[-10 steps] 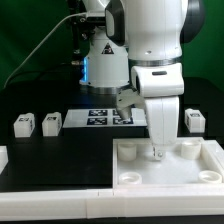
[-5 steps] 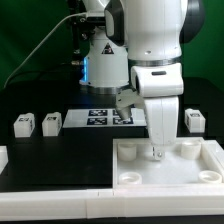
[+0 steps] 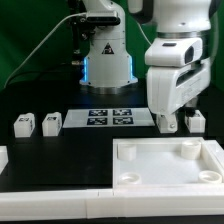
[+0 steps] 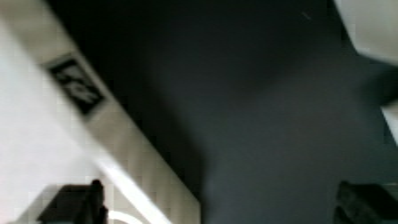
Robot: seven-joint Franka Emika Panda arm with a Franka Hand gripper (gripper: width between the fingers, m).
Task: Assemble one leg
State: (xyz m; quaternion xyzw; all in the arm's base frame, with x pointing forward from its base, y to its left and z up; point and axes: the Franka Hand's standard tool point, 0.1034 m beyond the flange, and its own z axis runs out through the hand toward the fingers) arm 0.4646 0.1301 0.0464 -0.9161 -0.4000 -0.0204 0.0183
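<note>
The hand (image 3: 168,123) hangs low over the black counter (image 3: 70,150), just behind the large white tray-like tabletop (image 3: 165,172). In the wrist view its two dark fingers (image 4: 71,205) stand spread wide with nothing between them. The small white plastic block-like leg (image 3: 196,121) lies on its side on the counter just beside the hand, toward the exterior view's right, while two more white tagged blocks (image 3: 24,125) sit well apart at the exterior view's left, beyond the flat white marker board (image 3: 110,118).
</note>
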